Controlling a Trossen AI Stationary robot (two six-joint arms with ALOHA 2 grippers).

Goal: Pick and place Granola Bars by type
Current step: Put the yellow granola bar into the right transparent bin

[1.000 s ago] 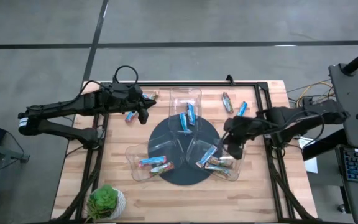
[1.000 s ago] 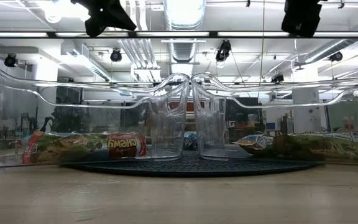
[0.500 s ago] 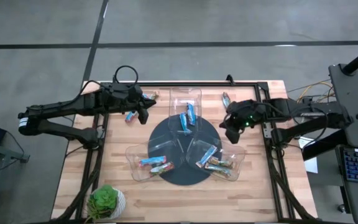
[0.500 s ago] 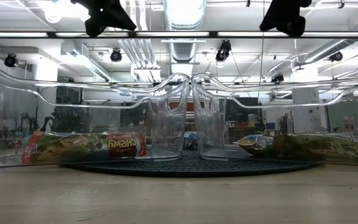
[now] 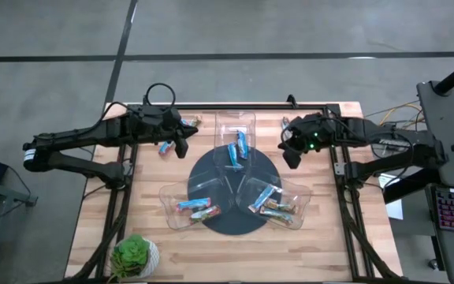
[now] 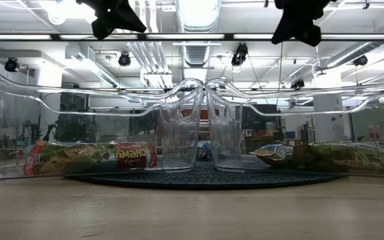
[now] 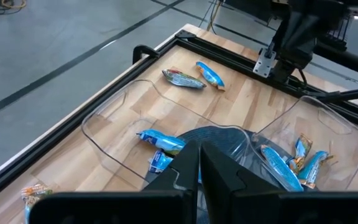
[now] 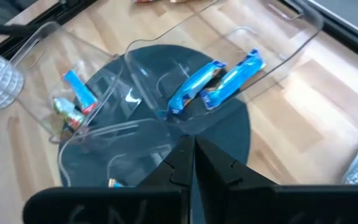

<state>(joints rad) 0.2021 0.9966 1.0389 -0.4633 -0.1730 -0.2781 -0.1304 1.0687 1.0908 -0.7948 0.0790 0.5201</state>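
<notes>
Three clear trays sit on a dark round mat [image 5: 231,185]. The far tray [image 5: 236,126] holds blue granola bars [image 5: 239,146], which also show in the right wrist view [image 8: 194,87]. The near-left tray [image 5: 176,211] and the near-right tray [image 5: 294,201] hold mixed bars [image 5: 195,207] [image 5: 270,207]. Loose bars lie flat on the wood: a blue one [image 5: 166,147], a tan one [image 5: 189,121] and a greenish one [image 5: 288,126]. My left gripper [image 5: 184,147] hovers shut between the blue loose bar and the far tray. My right gripper [image 5: 290,158] hovers shut just right of the mat.
A black metal frame [image 5: 235,106] runs along the table's far edge and down both sides. A potted plant [image 5: 132,254] stands at the near-left corner. Bare wood [image 5: 235,256] lies near of the mat. Cables [image 5: 392,118] run off to the right of the table.
My right gripper has moved from above the near-right tray toward the table's far edge, staying shut. The left arm and the bars have kept still.
</notes>
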